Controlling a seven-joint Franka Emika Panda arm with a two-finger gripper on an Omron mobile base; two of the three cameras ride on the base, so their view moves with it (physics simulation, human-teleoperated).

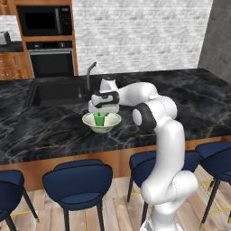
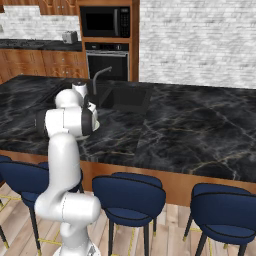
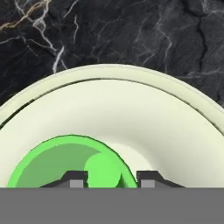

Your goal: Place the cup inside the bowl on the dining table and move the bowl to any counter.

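The cream bowl (image 1: pixel 113 122) rests on the black marble dining table (image 1: pixel 180 99), just in front of the sink. Inside it stands the small green cup (image 1: pixel 99 119). My gripper (image 1: pixel 100 113) hangs directly over the cup, pointing down. In the hand view the cup (image 3: pixel 52 164) lies low and left inside the bowl (image 3: pixel 131 113). My gripper (image 3: pixel 112 179) has its two dark fingertips apart, open, astride the cup's right rim. The dining table (image 3: pixel 109 30) shows beyond the bowl.
A dark sink (image 1: pixel 54 92) with a faucet (image 1: pixel 90 72) lies behind the bowl. Blue stools (image 1: pixel 79 182) line the table's near side. The wall counter (image 2: pixel 30 45) with wooden drawers carries a toaster (image 2: pixel 70 36). Beside it are the oven (image 2: pixel 107 62) and a microwave.
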